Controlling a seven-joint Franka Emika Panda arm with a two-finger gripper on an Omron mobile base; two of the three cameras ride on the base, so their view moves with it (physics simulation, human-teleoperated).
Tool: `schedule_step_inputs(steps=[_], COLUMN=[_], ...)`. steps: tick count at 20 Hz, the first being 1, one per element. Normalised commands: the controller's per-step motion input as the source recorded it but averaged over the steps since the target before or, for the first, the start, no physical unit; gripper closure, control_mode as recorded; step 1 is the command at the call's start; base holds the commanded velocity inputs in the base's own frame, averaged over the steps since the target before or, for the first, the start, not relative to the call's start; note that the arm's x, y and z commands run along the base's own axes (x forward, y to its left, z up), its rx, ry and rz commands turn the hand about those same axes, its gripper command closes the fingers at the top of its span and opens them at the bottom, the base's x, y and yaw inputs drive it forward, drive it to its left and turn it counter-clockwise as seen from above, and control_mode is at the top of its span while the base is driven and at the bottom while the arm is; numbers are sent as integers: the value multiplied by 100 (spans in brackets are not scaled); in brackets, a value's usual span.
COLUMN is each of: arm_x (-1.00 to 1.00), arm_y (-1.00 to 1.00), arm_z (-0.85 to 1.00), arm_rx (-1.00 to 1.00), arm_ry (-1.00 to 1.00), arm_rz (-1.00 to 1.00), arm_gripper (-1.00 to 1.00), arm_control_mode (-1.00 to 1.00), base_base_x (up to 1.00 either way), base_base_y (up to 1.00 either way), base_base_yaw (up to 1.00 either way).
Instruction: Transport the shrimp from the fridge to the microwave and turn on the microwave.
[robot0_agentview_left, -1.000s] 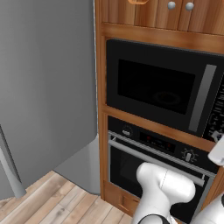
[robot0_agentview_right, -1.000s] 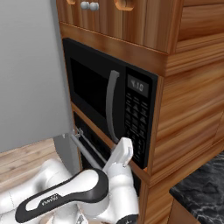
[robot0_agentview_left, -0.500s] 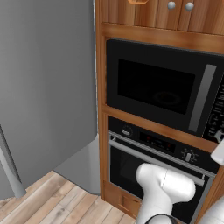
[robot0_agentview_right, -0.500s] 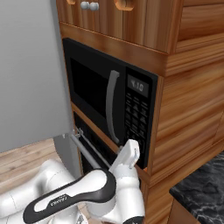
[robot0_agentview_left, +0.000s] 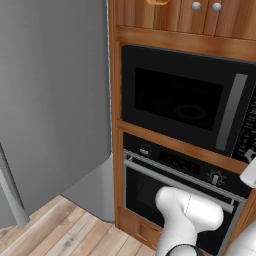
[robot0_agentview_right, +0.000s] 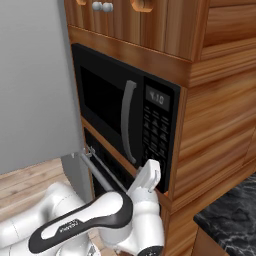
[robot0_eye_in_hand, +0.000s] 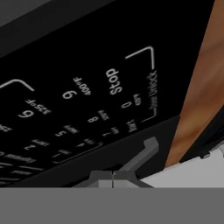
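Tool (robot0_agentview_right: 154, 167) (shut) now closer to microwave (robot0_agentview_right: 107, 107) keypad (robot0_agentview_right: 154, 132).

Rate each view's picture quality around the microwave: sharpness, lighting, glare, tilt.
Left base view: soft, evenly lit, the microwave window dark, turntable faint, no glare. Right base view: the keypad marks blurred, display barely readable. Hand view: dim and rolled, keypad text slanted but legible, closed gripper close to the panel.
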Motion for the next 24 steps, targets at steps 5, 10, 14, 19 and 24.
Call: schedule_step_inputs(steps=[5, 10, 14, 19, 24], arm_x=[10, 9, 16, 9, 8], arm_y=[0, 0, 0, -4, -6], arm_z=[-22, -10, -6, -5, -6], arm_rx=[0, 0, 0, 0, 0], arm_ry=[3, 1, 0, 0, 0], arm_rz=[-3, -1, -1, -3, -3], arm_gripper=[100, 100, 100, 100, 100], arm_control_mode=[-100, -100, -100, -100, -100], base_base_x=[0, 0, 0, 0, 0], base_base_y=[0, 0, 0, 0, 0], base_base_yaw=[0, 0, 0, 0, 0])
